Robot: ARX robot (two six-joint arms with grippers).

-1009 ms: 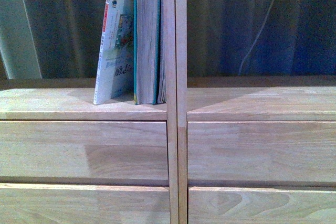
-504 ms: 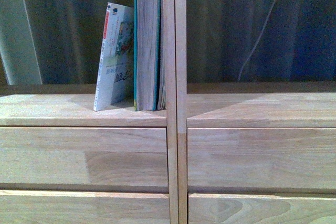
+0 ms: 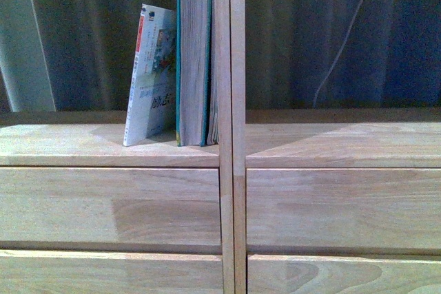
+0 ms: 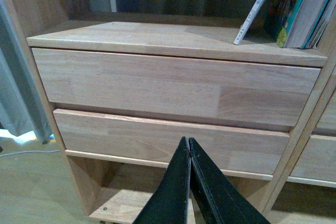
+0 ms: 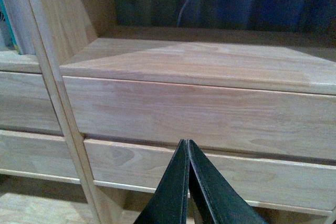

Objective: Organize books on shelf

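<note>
Your left gripper (image 4: 190, 142) is showing its two black fingers pressed together with nothing between them; it is sitting low in front of the shelf (image 4: 173, 85), its tips pointing at the lower of the two drawer fronts in the left column. Your right gripper (image 5: 187, 144) is likewise closed and empty, its tips lying over the gap between the two drawer fronts in the right column.

Both books are standing in the open compartment above the left column's drawers, up and away from both grippers, with neither touching them. You are seeing the teal book (image 3: 194, 53) standing upright with its pale page edges facing out, pressed close to the central divider (image 3: 231, 129). A few thin pale pages or a slim volume are sitting between it and the divider; you cannot tell which. The white paperback (image 3: 151, 74) is standing just to its left, tilted so its top is leaning on the teal book while its foot is resting further out on the board. From the left wrist view the paperback (image 4: 257, 6) is leaning the same way

The right column's open compartment is showing bare board, with a dark curtain (image 3: 331, 32) hanging behind
</note>
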